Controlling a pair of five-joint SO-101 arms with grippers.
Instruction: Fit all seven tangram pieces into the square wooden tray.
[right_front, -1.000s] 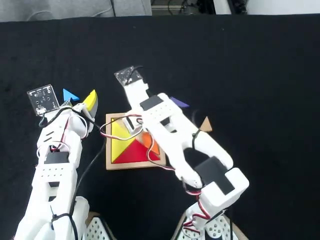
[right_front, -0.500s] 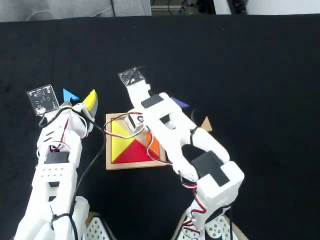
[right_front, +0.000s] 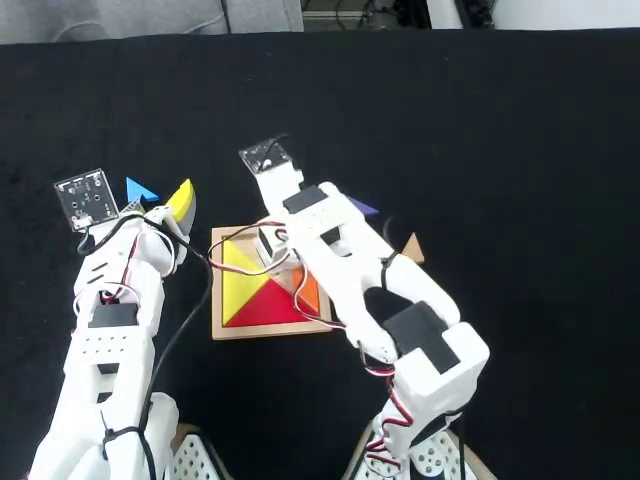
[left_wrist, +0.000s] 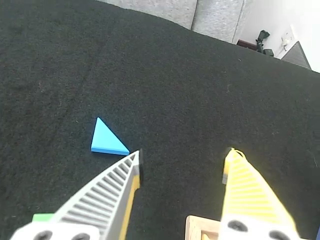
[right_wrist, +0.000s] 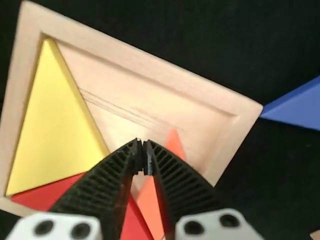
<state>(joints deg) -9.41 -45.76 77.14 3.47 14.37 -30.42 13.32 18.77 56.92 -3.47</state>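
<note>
Tray: I see the square wooden tray (right_front: 216, 290) lying on the black tabletop (right_front: 520, 150), just ahead of the two arm bases and between the arms.
Inside the tray: a large yellow triangle (right_front: 238, 278) sits against the left wall. A red triangle (right_front: 268, 308) lies along the near wall and touches it. An orange piece (right_front: 311, 294) is at the right, partly hidden under the right arm. The far part of the tray floor is bare wood.
Right tool: the right tool (right_wrist: 142, 150) has its black ribbed fingers pressed together with nothing visible between them. Its tips are over the bare floor, between the yellow triangle and the orange piece.
Left tool: the left tool (left_wrist: 183, 155) is spread wide and empty, over the tabletop beyond the tray's far left corner.
Loose pieces, right: a small tan triangle (right_front: 411, 248) lies near the tray's right wall. A violet-blue piece (right_front: 360, 207) lies farther back.
Loose pieces, left: a small blue triangle (right_front: 140, 190) lies just beside the left tool's grey finger. A green piece (left_wrist: 42, 217) shows at an edge, and I cannot tell its shape.
</note>
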